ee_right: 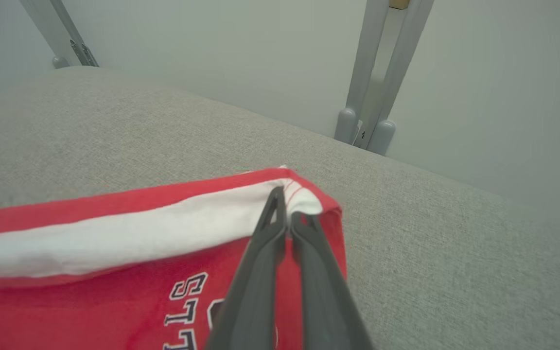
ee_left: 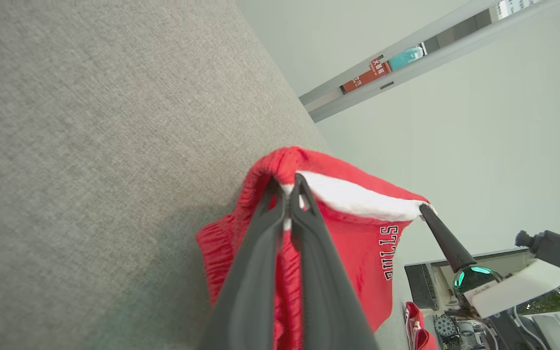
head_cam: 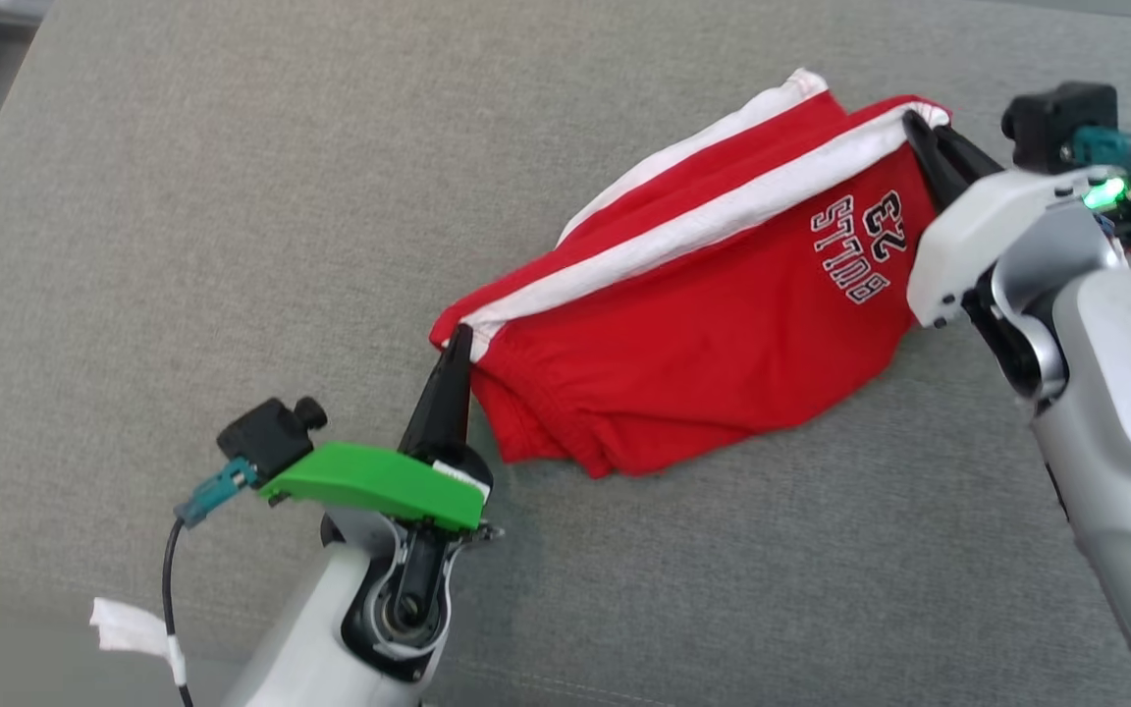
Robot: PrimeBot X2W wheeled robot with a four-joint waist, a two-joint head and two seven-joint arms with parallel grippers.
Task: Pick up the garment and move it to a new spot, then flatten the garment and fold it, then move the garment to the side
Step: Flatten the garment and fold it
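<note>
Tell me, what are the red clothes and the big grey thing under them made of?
The red garment looks like soft, matte knitted cloth: it sags, creases, and bunches like elastic at one edge. The grey surface looks like coarse woven fabric, matte, with a speckled weave showing; what is underneath cannot be told.

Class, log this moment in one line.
left gripper: shut on red shorts | right gripper: shut on red shorts | stretched between them over grey surface
</note>
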